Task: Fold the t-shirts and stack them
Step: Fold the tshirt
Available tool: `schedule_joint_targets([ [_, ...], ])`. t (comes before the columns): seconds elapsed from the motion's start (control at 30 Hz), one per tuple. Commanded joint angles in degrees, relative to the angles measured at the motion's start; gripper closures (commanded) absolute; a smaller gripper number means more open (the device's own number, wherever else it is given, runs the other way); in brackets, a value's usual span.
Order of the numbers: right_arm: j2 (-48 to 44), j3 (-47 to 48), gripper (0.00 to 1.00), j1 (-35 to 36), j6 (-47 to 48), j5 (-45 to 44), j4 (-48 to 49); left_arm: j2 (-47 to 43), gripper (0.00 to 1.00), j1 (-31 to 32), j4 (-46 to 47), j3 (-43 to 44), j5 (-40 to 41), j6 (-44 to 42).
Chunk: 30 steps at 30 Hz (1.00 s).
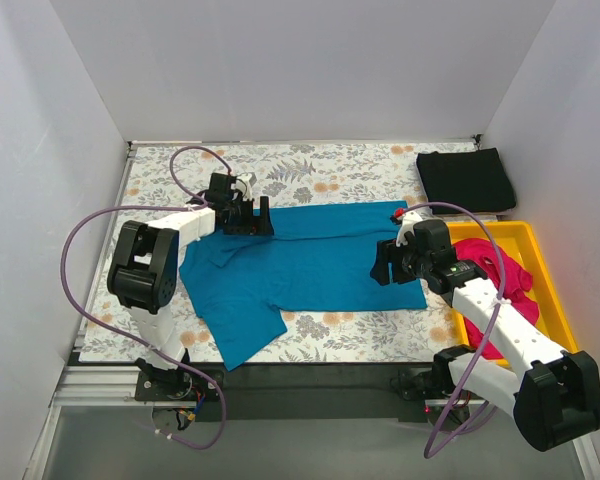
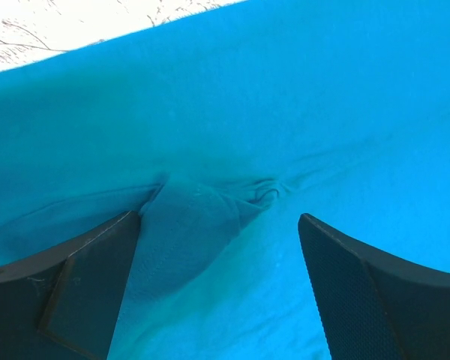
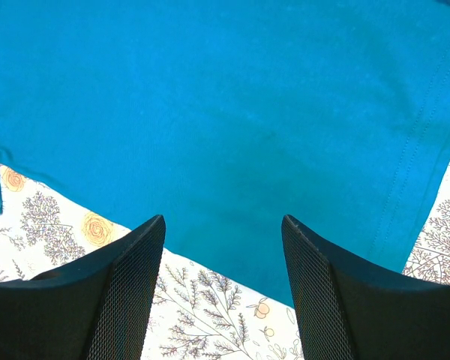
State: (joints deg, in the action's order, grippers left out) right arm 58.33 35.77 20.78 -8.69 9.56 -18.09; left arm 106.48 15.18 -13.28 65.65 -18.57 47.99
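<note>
— Flowered tablecloth (image 1: 320, 165) right across the table, white walls all round. What's nearest us?
— A loose flap of the blue shirt (image 1: 310, 260), trailing toward the near edge. The shirt's spread mid-table, flat on the right, rumpled on the left.
— And the right gripper (image 1: 384, 266)?
— Well above the shirt's right part, fingers apart, nothing between them but hem and printed flowers.
— Further back, the left gripper (image 1: 262, 218)?
— At the far edge of the blue shirt, spread wide as well. Close up, a little pucker (image 2: 195, 217) of fabric sits between its fingers, not pinched.
— So neither has hold of anything.
— Neither. My worry: if the left one closes on that pucker it may catch only the top layer, and the fold drags crooked. The right one could nip the tablecloth along with the hem.
— Beyond them?
— Pink shirt (image 1: 510, 275) heaped in the yellow tray (image 1: 525, 228) on the right, unfolded. Black shirt (image 1: 467, 178) lying folded in the far right corner.
</note>
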Motion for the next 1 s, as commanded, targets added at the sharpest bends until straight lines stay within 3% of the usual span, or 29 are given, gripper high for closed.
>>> schedule_joint_targets([
  [0.0, -0.8, -0.3, 0.3, 0.2, 0.7, -0.1, 1.7, -1.9, 0.16, 0.9, 0.0, 1.3, -1.6, -1.8],
  [0.23, -0.6, -0.4, 0.29, 0.2, 0.6, -0.3, 1.7, -3.9, 0.24, 2.8, -2.4, 0.0, -4.4, -1.3],
  [0.7, 0.0, -1.1, 0.3, 0.1, 1.1, -0.5, 2.1, -15.6, 0.25, 11.5, -7.2, -10.2, -10.4, 6.8],
  [0.77, 0.1, -1.1, 0.3, 0.2, 1.2, -0.2, 2.4, -19.0, 0.25, 12.2, -7.0, -11.2, -8.7, 7.8],
  [0.97, 0.7, -1.4, 0.3, 0.2, 1.0, 1.0, 3.4, -23.0, 0.25, 10.9, -6.7, -8.6, 10.6, 5.7],
])
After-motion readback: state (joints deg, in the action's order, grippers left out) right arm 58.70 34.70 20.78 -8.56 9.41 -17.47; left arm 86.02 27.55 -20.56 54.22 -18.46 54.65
